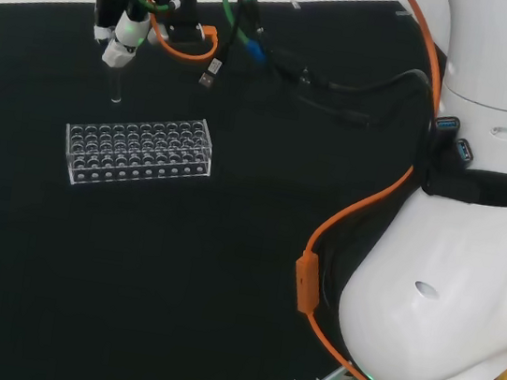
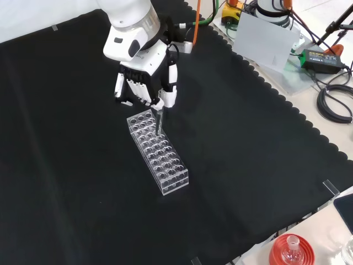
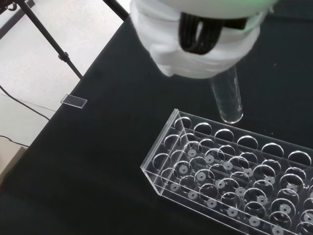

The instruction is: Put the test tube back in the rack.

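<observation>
1. Hand (image 2: pixel 144 83) has fingers (image 2: pixel 165 98) curled on the test tube (image 3: pixel 227 98); tube upright, hanging below them.
2. Rack (image 2: pixel 158 150) sits on the surface (image 2: pixel 248 165) just under the fingers; tube tip above its near-end holes, not yet in.
3. Done: tube picked up, brought to rack. Left: line up w/ a hole, lower, let go.

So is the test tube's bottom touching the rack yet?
Apart. In the wrist view, black cloth shows between the test tube tip and the rack rim; the robot hand holds it just beyond the end row.
</observation>
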